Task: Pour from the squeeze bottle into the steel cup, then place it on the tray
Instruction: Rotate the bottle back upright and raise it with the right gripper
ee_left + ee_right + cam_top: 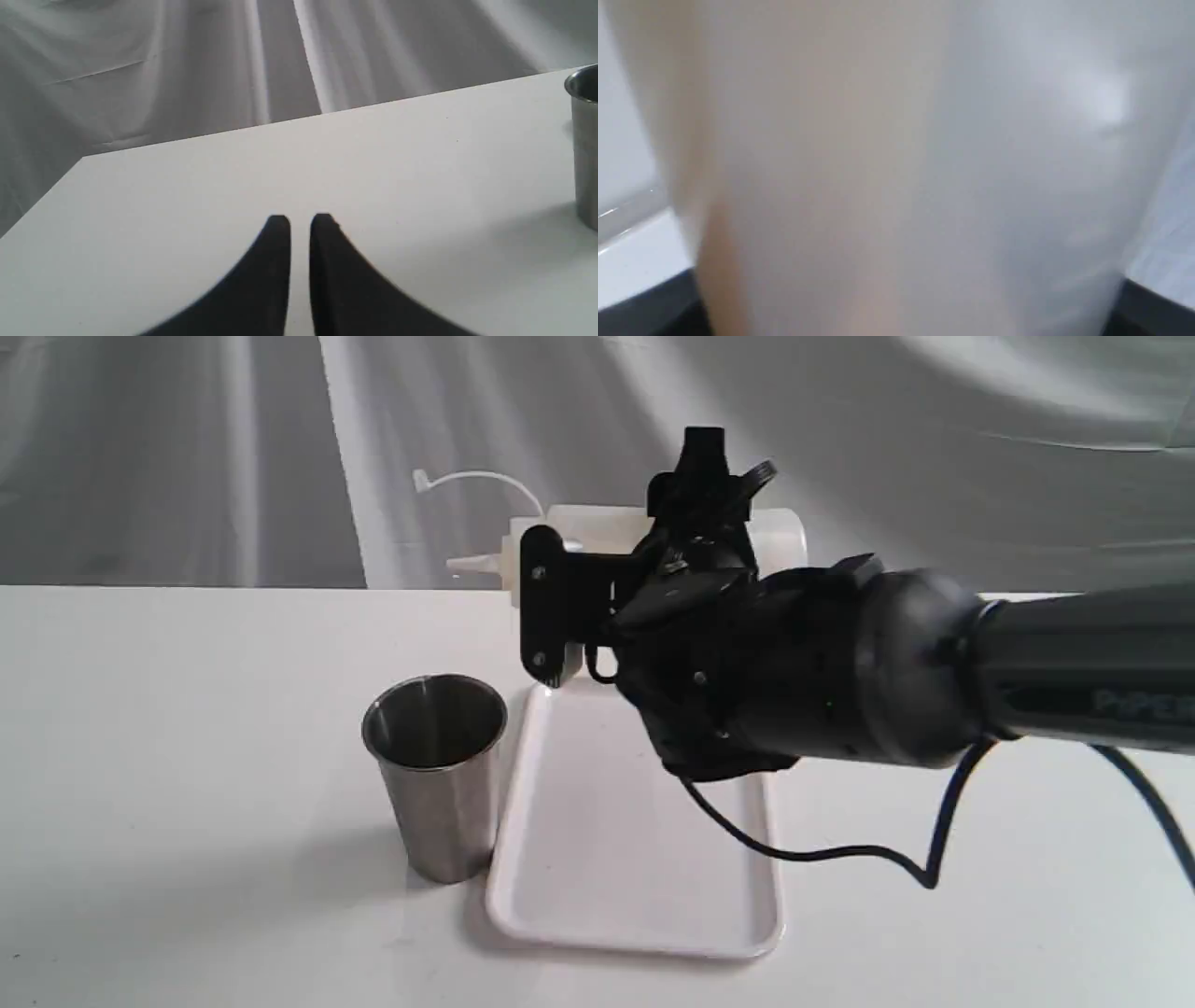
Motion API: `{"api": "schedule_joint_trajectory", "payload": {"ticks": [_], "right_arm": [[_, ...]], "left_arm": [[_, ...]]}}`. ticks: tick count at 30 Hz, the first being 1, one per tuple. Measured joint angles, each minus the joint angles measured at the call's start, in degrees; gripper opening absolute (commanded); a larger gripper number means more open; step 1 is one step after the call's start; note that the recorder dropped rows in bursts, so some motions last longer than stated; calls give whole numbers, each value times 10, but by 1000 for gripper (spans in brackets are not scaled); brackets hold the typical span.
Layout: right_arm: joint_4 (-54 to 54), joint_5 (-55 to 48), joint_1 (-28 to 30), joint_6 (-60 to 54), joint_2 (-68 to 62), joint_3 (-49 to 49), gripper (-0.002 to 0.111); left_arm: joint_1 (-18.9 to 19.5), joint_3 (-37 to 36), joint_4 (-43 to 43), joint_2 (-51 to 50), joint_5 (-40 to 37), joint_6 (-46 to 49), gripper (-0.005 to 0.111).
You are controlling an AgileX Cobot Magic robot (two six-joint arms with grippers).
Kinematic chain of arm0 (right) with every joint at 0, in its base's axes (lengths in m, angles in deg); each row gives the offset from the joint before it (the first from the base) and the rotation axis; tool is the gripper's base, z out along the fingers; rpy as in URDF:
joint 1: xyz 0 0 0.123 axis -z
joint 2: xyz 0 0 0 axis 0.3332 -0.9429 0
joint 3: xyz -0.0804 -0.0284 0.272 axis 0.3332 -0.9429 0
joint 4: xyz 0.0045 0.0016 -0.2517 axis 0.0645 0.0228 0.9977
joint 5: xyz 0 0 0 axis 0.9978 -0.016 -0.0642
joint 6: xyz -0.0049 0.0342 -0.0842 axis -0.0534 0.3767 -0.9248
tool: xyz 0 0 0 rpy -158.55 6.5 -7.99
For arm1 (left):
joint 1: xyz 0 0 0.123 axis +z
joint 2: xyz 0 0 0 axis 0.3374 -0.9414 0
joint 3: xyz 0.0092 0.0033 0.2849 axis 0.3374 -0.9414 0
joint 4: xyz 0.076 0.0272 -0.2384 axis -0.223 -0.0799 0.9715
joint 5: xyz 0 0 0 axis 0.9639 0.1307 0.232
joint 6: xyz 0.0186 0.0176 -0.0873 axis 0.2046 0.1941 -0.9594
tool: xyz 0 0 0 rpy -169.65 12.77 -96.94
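Observation:
My right gripper [560, 607] is shut on the squeeze bottle [597, 537], holding it on its side above the far end of the tray [635, 840]. Its cone nozzle [471, 564] points left, above and behind the steel cup [439, 775], and the cap strap [476, 481] curls up over it. The cup stands upright against the tray's left rim. In the right wrist view the bottle's blurred whitish body [896, 168] fills the picture. My left gripper [300, 224] hovers well above bare table, jaws nearly together with nothing between them; the cup [584, 144] is off to its side.
A black cable [840, 849] hangs from the right arm across the tray's right rim. Grey draped cloth backs the white table [187, 756]. The table's far edge and a corner [84, 158] show in the left wrist view.

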Motion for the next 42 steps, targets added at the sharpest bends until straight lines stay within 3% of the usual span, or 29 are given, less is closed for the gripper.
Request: {"api": "schedule_joint_trajectory", "payload": {"ticks": [9,18,26,31,42], "right_arm": [[-27,84,33,142,63,-49,0],[-56,230,61,274,101,-88,0],[-108,350,97,318,122,-101,0],[-178,450,128,265,122,-101,0],[-455,675,183,-42,123,-159,0]], "left_arm": [[0,0,0,0,0,0,8],[0,0,0,0,0,0,8],[0,0,0,0,0,0,8],[0,0,0,0,0,0,8],[0,0,0,0,0,0,8]]}}
